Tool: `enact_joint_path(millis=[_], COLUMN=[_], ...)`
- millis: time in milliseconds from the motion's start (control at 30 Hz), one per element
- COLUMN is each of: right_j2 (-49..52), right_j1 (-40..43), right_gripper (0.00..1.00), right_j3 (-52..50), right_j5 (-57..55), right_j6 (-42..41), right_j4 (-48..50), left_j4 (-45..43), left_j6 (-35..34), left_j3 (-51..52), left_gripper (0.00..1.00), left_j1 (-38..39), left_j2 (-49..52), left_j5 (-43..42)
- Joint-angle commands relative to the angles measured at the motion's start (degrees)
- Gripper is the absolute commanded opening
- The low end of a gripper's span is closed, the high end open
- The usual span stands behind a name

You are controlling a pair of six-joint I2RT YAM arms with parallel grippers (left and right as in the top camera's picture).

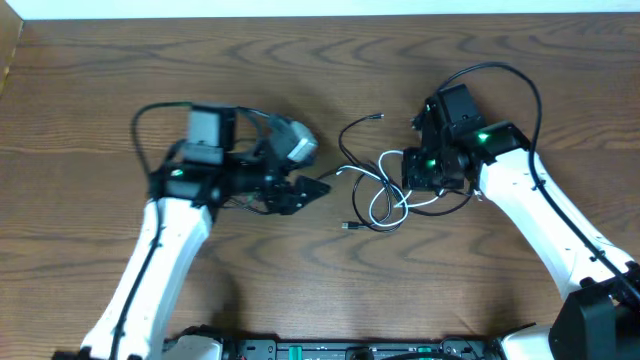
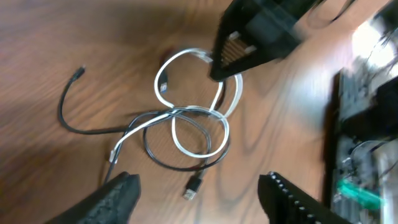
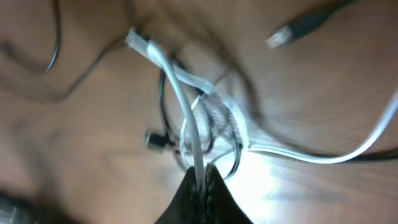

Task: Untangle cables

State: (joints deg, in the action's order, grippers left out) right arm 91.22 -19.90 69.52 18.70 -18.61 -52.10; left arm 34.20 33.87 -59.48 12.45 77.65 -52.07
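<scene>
The cables lie tangled on the wooden table between my arms. The white cable loops through the black cable. In the left wrist view the white loops cross the black cord, and a black plug lies between my left fingers. My left gripper hovers open just left of the tangle, holding nothing. My right gripper is shut on a strand of the white cable at the tangle's right side. The black cord curls beside it.
The table's far edge meets a white wall at the top of the overhead view. A black equipment rail runs along the front edge and also shows on the right of the left wrist view, as dark equipment. Thick arm wires arc above both wrists.
</scene>
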Motion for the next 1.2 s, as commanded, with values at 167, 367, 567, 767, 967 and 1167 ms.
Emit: enact_joint_path(millis=[167, 367, 567, 767, 967, 1167], right_j2=[-4.5, -8.6, -10.8, -10.8, -10.8, -10.9], right_j1=[2.3, 5.0, 5.3, 5.3, 5.4, 5.4], right_gripper=[0.01, 0.01, 0.01, 0.01, 0.01, 0.01], right_j3=[0.7, 0.7, 0.7, 0.7, 0.7, 0.7], right_j5=[14.7, 16.4, 17.7, 20.9, 21.0, 23.1], right_j6=[12.6, 15.9, 16.6, 17.4, 17.5, 18.7], right_j4=[-4.2, -8.7, -10.7, -10.7, -11.5, -11.7], left_j4=[-8.0, -15.5, -21.0, -27.1, -30.5, -31.7], left_j6=[2.6, 2.5, 2.3, 2.4, 2.3, 2.3], left_j3=[0.2, 0.2, 0.2, 0.2, 0.2, 0.2], left_gripper=[0.69, 0.69, 0.69, 0.69, 0.70, 0.71], left_j1=[7.9, 9.3, 10.9, 13.0, 13.1, 13.1], left_j2=[11.0, 16.3, 19.6, 23.5, 26.7, 29.9], left_j5=[11.4, 11.0, 10.5, 10.8, 10.8, 10.8])
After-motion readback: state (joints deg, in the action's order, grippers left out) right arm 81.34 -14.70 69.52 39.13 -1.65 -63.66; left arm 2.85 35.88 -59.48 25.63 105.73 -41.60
